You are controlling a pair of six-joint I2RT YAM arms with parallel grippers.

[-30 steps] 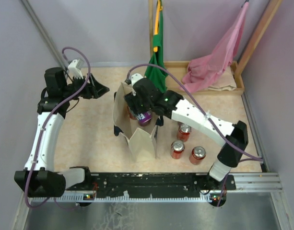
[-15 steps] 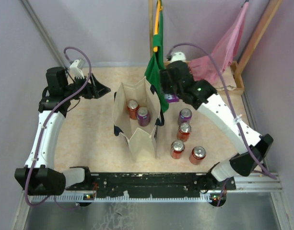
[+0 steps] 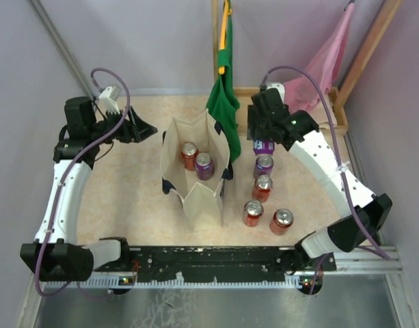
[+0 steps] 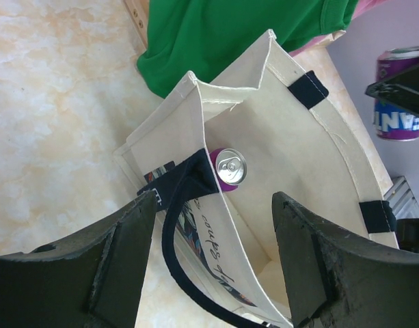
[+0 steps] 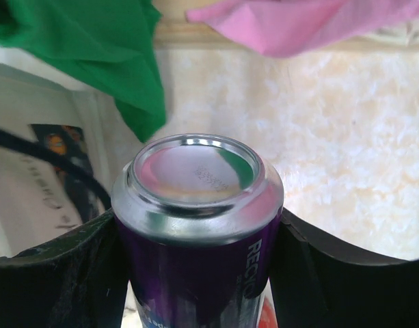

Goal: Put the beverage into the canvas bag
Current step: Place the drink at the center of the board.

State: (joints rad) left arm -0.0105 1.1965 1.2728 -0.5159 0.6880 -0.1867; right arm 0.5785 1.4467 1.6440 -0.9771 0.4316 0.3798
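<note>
Canvas bag (image 3: 204, 205) stands open mid-tabletop (image 3: 127, 198), with a red can (image 3: 188, 152) and a purple can (image 3: 204, 162) inside. My right gripper (image 5: 195, 273) clamps the beverage can (image 5: 195, 205), purple, right of the bag by the green cloth (image 3: 223, 102); it seems lifted, though that is hard to judge. My left gripper (image 3: 144, 128) hangs open and empty, left of the bag.

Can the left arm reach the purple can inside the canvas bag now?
Probably yes: the canvas bag stands open upward, the purple can is uncovered, and the left end effector is open beside the bag. The navy handle near the can might snag.
</note>
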